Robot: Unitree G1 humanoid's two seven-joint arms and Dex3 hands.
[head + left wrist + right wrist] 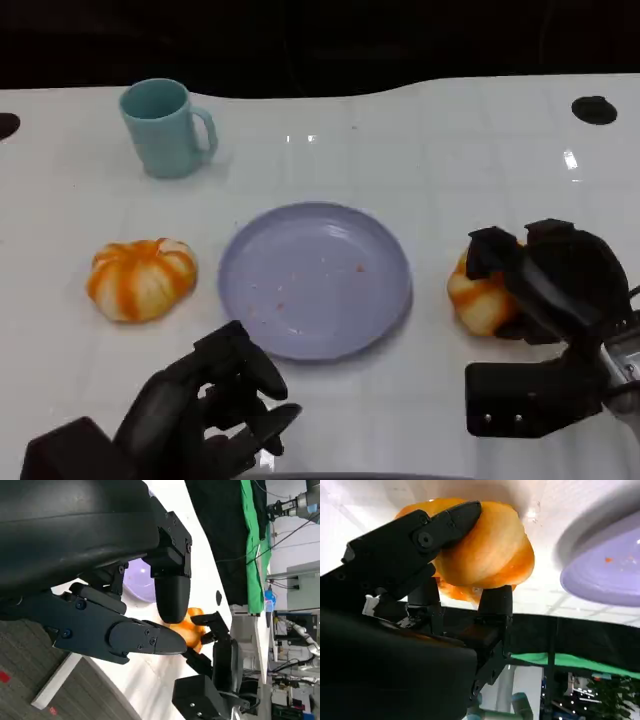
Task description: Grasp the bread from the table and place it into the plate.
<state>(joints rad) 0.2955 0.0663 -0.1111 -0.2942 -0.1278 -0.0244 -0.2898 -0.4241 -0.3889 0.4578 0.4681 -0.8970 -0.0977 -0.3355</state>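
Observation:
Two orange-and-white pumpkin-shaped breads lie on the white table. One bread (478, 298) sits just right of the lilac plate (320, 250), and my right hand (550, 275) grips it. In the right wrist view a finger (420, 550) wraps over this bread (490, 555) and another presses from the opposite side, with the plate (605, 570) close by. The second bread (141, 279) lies untouched left of the plate. My left hand (215, 400) hovers near the plate's front edge, fingers (150, 637) closed and holding nothing.
A teal mug (165, 127) stands at the back left. A dark round mark (595, 109) sits at the table's far right edge, another (5, 125) at the far left. Small crumbs speckle the plate. Black backdrop lies beyond the table.

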